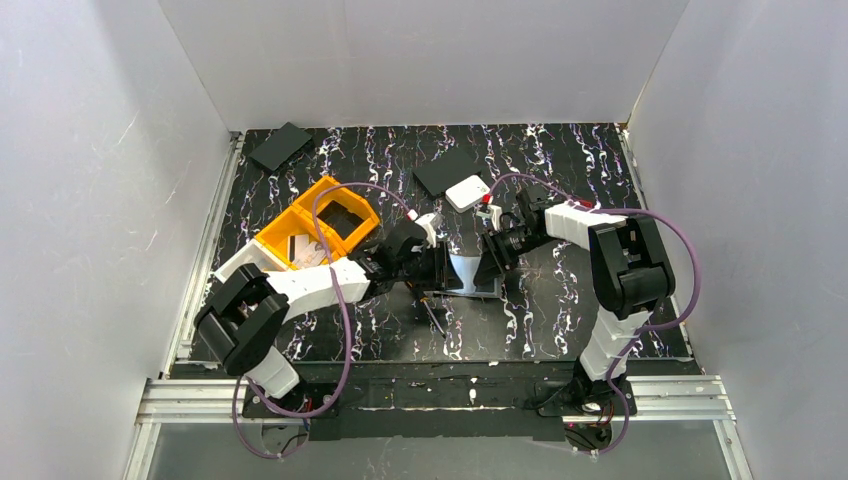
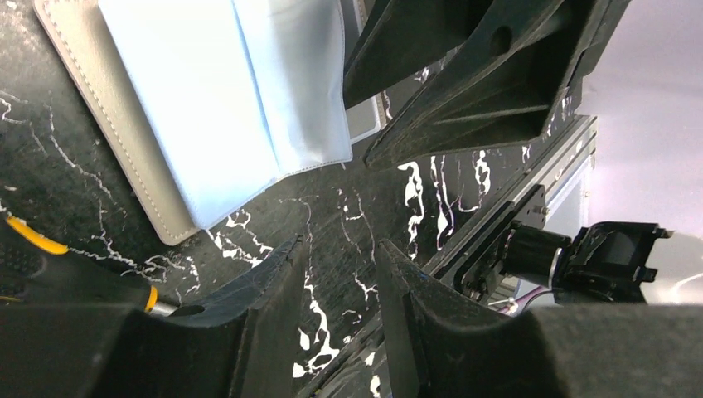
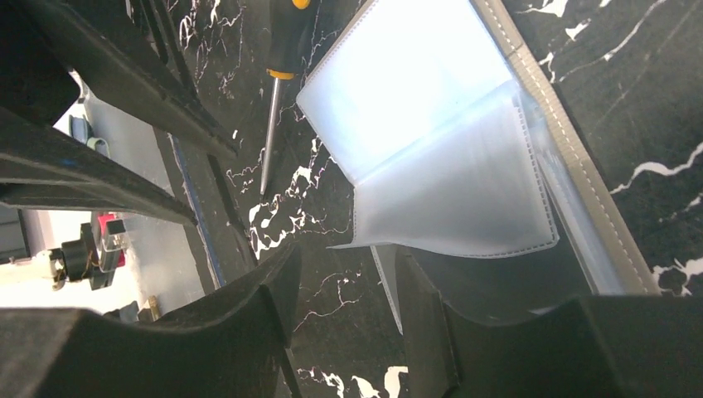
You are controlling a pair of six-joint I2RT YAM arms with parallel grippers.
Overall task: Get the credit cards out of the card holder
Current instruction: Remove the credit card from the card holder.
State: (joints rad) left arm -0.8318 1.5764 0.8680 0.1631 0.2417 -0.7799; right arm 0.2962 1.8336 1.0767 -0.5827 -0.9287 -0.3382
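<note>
The card holder is flopped open about mid-tabletop, with the stitched taupe outside facing down and the pale blue-grey sleeves up, one see-through flap curling at its corner. My left gripper and right gripper sit on either side of it, jaws apart and nothing pinched. A screwdriver lies just beside it toward the near edge.

The black, white-veined worktop carries an orange bin at the left, a flat black slab in the far left corner and a second black slab with a white box at its near corner. In the middle lies an open card holder, with a screwdriver near it
</note>
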